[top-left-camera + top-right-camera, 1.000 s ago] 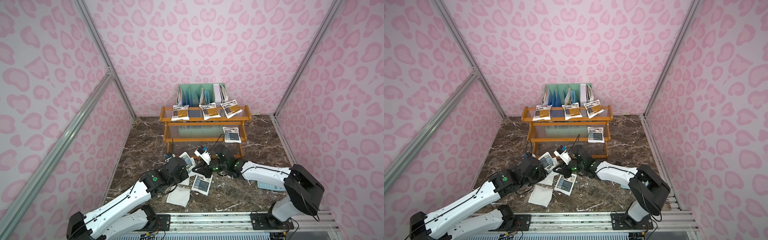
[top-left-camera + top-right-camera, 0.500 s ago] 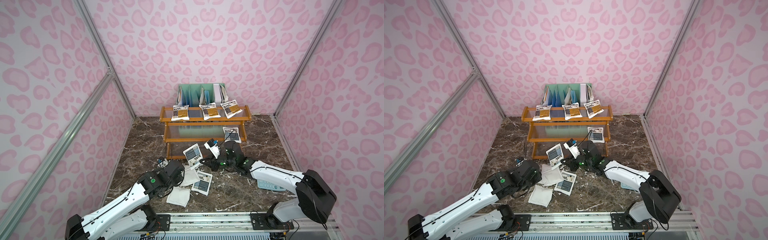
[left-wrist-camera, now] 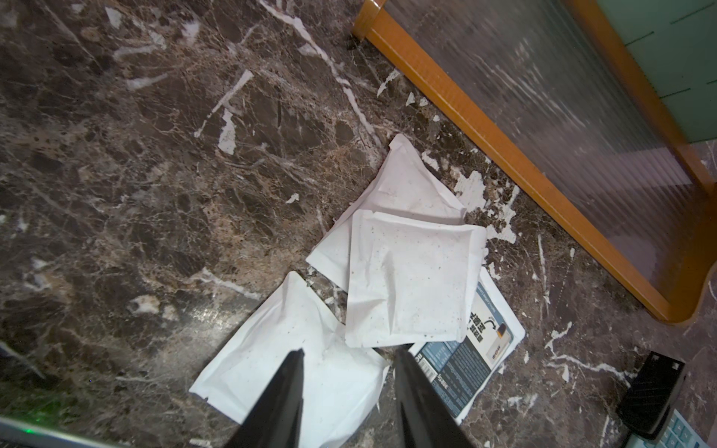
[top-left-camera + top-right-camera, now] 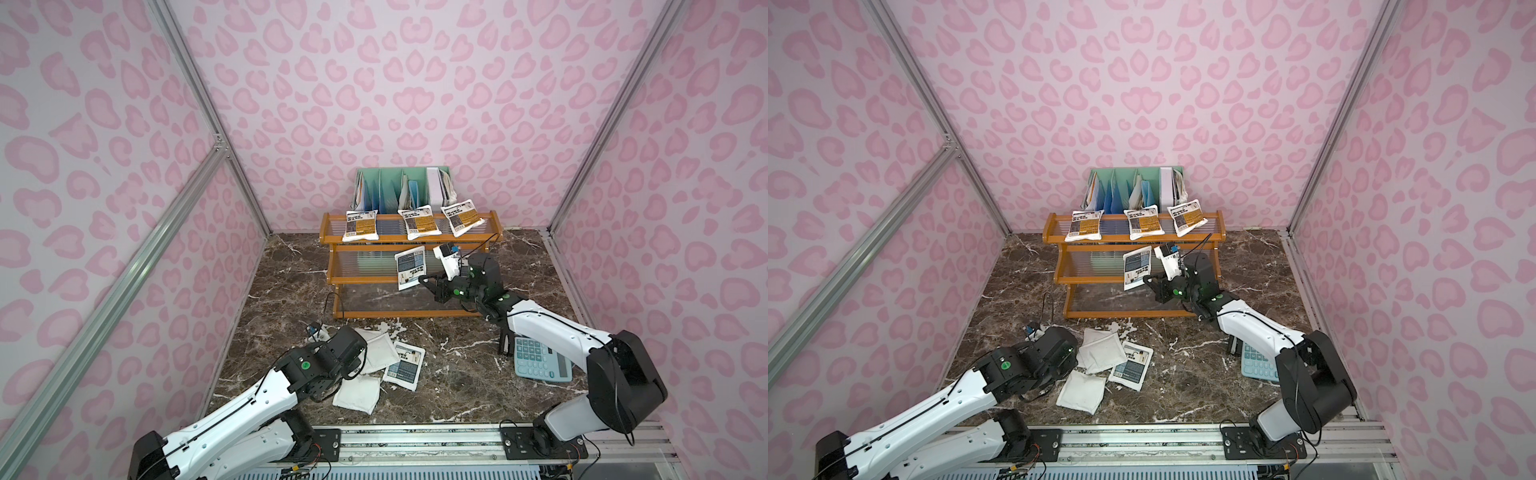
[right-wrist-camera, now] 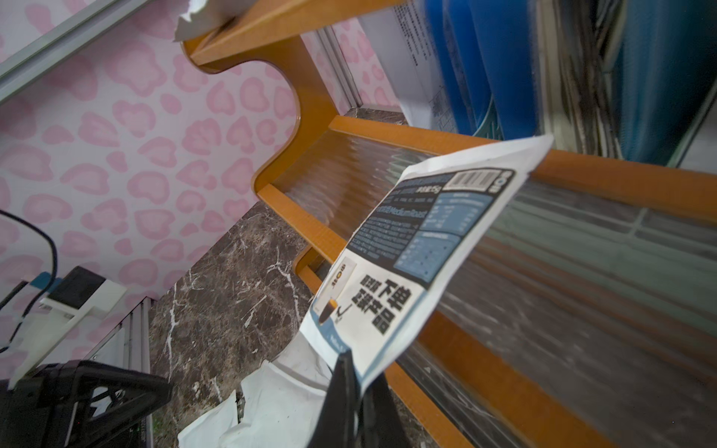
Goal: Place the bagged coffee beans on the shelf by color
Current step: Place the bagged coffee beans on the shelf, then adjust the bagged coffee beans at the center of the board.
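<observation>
Nearby, calculator (image 4: 540, 362), divider rack (image 4: 390, 187) behind shelf (image 4: 365, 280)

At twelve o'clock, the shelf (image 4: 361, 280) has its top tier filled by three orange pouches (image 4: 418, 224); the middle tier is open left of a hanging blue pouch (image 4: 410, 267). The desk (image 4: 291, 299) carries loose pouches (image 4: 380, 351) at seven o'clock and a calculator (image 4: 538, 359) at four.

Cannot tell label colour on 3 face-down white pouches (image 3: 407, 279). Partly buried under 1: loose blue pouch (image 3: 458, 368). Partly covered by right arm (image 4: 552, 328) in both top views: calculator (image 4: 536, 359). Pinched out of sight in right pincer (image 5: 355, 368): corner of held blue pouch (image 5: 419, 252).
</observation>
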Tool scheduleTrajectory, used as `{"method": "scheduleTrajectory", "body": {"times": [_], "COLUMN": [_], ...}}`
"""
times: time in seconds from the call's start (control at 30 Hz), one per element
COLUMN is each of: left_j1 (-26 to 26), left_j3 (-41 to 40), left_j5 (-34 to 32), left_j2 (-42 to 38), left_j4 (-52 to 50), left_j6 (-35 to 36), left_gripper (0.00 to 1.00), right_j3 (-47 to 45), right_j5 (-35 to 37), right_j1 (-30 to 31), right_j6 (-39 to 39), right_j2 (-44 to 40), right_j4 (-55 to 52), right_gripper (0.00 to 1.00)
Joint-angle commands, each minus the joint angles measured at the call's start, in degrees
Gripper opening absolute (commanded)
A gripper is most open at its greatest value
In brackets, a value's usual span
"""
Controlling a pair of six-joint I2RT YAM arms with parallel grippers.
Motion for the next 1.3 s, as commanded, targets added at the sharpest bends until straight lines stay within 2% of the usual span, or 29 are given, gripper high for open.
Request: {"method": "scheduleTrajectory", "body": {"times": [0.0,0.2,0.33,0.43,0.5,0.7,0.87,1.03,1.27], "left_j1": [0.0,-0.1,-0.1,-0.2,-0.3,-0.2,-0.5,-1.0,-2.4], "left_j3": [-0.1,-0.3,0.1,0.3,0.4,1.1,1.4,3.4,9.3], "left_j5": [-0.4,0.2,1.0,1.1,1.1,1.7,5.0,11.5,19.8], "left_j2": [0.2,1.2,2.4,3.2,3.6,5.7,9.7,17.1,28.0], "left_j4": [0.4,1.3,1.8,2.2,2.5,3.1,6.9,14.0,20.4], "left_j6": [-0.2,-0.4,0.0,0.2,0.3,1.8,5.0,11.7,19.2], "left_gripper": [0.43,0.43,0.43,0.43,0.43,0.44,0.47,0.48,0.48], "right_j3": [1.4,3.8,3.8,2.4,0.9,-4.4,-12.2,-21.0,-25.7], "right_j5": [1.6,2.8,5.5,9.0,9.6,12.7,13.9,12.7,11.9], "right_j1": [-0.6,-1.3,-1.2,-1.1,-0.9,1.0,7.5,15.5,17.1], "right_j6": [0.1,0.9,2.0,2.5,2.8,2.0,-1.4,-1.6,-0.3], "right_j2": [1.9,5.6,5.2,2.9,0.8,-7.7,-15.1,-16.8,-15.6], "right_j4": [2.9,2.6,0.8,-1.4,-2.2,-7.7,-11.3,-10.5,-11.1], "right_gripper": [0.0,0.01,0.35,0.47,0.51,0.54,0.51,0.5,0.49]}}
